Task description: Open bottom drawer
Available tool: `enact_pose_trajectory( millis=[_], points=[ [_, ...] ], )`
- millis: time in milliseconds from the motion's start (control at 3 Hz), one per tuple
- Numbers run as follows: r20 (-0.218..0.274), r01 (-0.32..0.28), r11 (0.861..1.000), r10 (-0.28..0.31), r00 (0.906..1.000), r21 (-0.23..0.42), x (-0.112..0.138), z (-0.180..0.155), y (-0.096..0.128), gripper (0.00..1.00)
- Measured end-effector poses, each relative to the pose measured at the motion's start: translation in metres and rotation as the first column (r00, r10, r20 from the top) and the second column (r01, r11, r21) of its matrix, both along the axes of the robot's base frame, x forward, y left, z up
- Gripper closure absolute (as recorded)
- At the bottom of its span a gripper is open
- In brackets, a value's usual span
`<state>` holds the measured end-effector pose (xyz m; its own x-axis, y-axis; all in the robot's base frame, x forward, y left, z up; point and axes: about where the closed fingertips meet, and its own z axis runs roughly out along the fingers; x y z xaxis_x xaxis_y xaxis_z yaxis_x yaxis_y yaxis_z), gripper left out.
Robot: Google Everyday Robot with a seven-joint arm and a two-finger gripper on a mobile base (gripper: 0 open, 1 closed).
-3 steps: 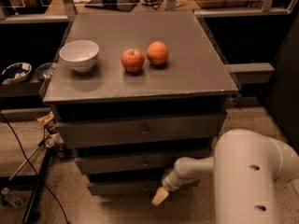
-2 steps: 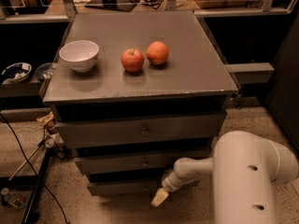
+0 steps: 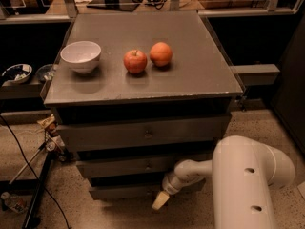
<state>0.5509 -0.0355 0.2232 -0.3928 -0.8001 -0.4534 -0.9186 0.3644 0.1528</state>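
Observation:
A grey cabinet has three stacked drawers. The bottom drawer (image 3: 119,191) is the lowest and narrowest grey front, near the floor; its knob shows faintly, just left of my gripper. My white arm reaches in from the lower right. My gripper (image 3: 160,200) hangs just in front of the bottom drawer's middle, with one pale fingertip showing, pointing down and left. The middle drawer (image 3: 143,166) and the top drawer (image 3: 143,134) each show a small metal knob.
On the cabinet top (image 3: 200,66) stand a white bowl (image 3: 81,56), a red apple (image 3: 135,61) and an orange (image 3: 161,54). Cables and a black stand (image 3: 35,199) lie on the floor at the left. A shelf with small dishes (image 3: 16,73) is at the left.

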Motion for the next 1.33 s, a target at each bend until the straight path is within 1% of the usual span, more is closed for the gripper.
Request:
enact_pose_trajectory(
  millis=[333, 667, 1000, 1333],
  points=[
    [-0.034, -0.058, 0.998, 0.056, 0.9978, -0.032, -0.021, -0.018, -0.004, 0.00],
    [-0.043, -0.070, 0.997, 0.068, 0.9967, -0.031, -0.033, -0.021, -0.012, 0.00],
    [-0.048, -0.075, 0.997, 0.074, 0.9961, -0.032, -0.037, -0.019, -0.015, 0.00],
    [-0.050, -0.064, 0.998, 0.064, 0.9967, 0.009, -0.049, 0.003, -0.023, 0.00]
  ],
)
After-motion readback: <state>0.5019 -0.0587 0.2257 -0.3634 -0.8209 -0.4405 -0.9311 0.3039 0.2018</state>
